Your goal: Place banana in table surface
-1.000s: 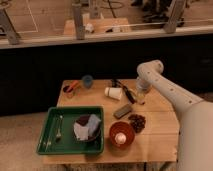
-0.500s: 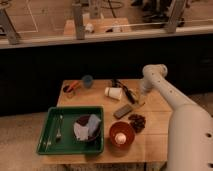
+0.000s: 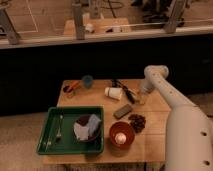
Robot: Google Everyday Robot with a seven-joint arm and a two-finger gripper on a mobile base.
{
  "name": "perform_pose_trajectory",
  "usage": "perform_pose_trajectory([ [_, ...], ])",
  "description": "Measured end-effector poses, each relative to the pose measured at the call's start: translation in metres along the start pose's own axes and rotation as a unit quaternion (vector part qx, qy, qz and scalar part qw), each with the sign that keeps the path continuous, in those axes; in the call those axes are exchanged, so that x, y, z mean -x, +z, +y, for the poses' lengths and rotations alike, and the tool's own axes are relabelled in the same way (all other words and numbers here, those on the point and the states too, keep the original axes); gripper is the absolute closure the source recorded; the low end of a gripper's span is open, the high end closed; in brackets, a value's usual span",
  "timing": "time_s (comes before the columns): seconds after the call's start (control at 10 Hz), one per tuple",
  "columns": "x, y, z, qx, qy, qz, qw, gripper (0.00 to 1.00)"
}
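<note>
The camera looks down at a wooden desk [image 3: 150,137]. A white arm [image 3: 172,102] comes in from the right and bends down over the back right part of the desk. The tool [image 3: 142,95] is at its end, low over the wood. I cannot tell if the tool is open or closed.

The banana [image 3: 140,100] is a small pale shape right at the tool, near the right edge of the desk. I cannot tell if it touches the wood.

Just left of the tool lies a black stick [image 3: 125,90], and beside that a white cup [image 3: 114,93] on its side. A green tray [image 3: 46,145] sits at the front left with a fork [image 3: 59,128] in it. A red bowl [image 3: 121,136] stands next to the tray. A blue cup [image 3: 87,81] is at the back left.
</note>
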Motion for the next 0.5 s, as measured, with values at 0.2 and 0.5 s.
perform_pose_trajectory([
  [0.2, -0.0015, -0.0008, 0.0010, 0.002, 0.004, -0.003, 1.0000, 0.67],
  [0.5, 0.0048, -0.0025, 0.0011, 0.005, 0.002, -0.013, 0.9999, 0.91],
])
